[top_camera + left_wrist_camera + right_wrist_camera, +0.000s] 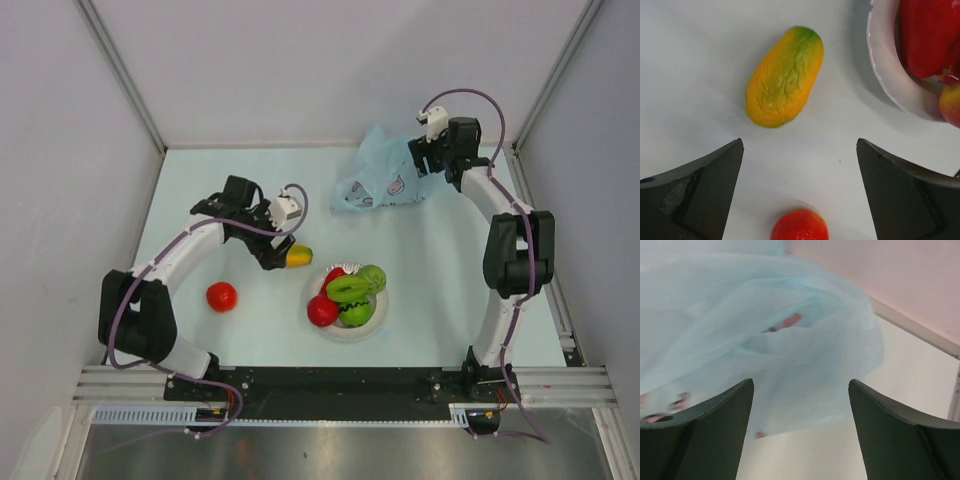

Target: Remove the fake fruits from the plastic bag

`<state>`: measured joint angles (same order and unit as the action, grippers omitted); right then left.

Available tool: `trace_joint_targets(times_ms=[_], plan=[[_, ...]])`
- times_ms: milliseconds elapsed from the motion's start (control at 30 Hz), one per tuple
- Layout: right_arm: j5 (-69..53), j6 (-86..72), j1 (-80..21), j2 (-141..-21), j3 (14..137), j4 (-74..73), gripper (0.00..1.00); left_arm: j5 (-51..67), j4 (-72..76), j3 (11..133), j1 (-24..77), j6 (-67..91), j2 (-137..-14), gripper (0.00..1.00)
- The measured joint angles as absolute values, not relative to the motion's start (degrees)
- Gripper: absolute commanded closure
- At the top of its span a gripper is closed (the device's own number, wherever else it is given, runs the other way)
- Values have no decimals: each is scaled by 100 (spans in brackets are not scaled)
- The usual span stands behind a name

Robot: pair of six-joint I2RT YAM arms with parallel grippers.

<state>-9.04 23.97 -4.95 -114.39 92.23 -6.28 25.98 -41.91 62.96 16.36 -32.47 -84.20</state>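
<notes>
The thin translucent light-blue plastic bag [385, 180] lies crumpled at the far side of the pale counter [440, 270]. The right end effector [800, 385] is at the bag's right-hand edge, fingers spread wide and nothing pinched between them. The film looks limp and light — if the fingers close here, they would likely gather only a fold, and the whole bag could lift or slide rather than give anything up. Whether a fruit is inside cannot be told; the film hides it.

The left end effector [800, 145] hovers fully open and empty close to the yellow-orange oblong plastic fruit [785, 75]. That fruit lies loose on the counter just beside the white round plate [885, 75]. Glossy and rounded, it could skid or roll away under an off-centre pinch, or be knocked against the plate. The plate holds a heap of red and green plastic fruits [352, 288], and another set on top might tip some over the rim. A round red plastic fruit [222, 296] sits apart on the left, where the left arm could probably brush it.

No brand or legible writing shows — the bag bears only a cartoon print in pink and dark lines.
</notes>
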Motion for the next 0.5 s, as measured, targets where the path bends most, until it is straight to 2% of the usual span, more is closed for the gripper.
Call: trace_joint_targets(times_ms=[200,500], plan=[[-1361,2051,-943,-10477,8530,-1068,18,2381,-4270,7220,1984,-4136,-9382,1],[-1728,1800,-1109,-9682,8868,-2226,18,2231,-5159,8418,2165,-5369,-10866,18]])
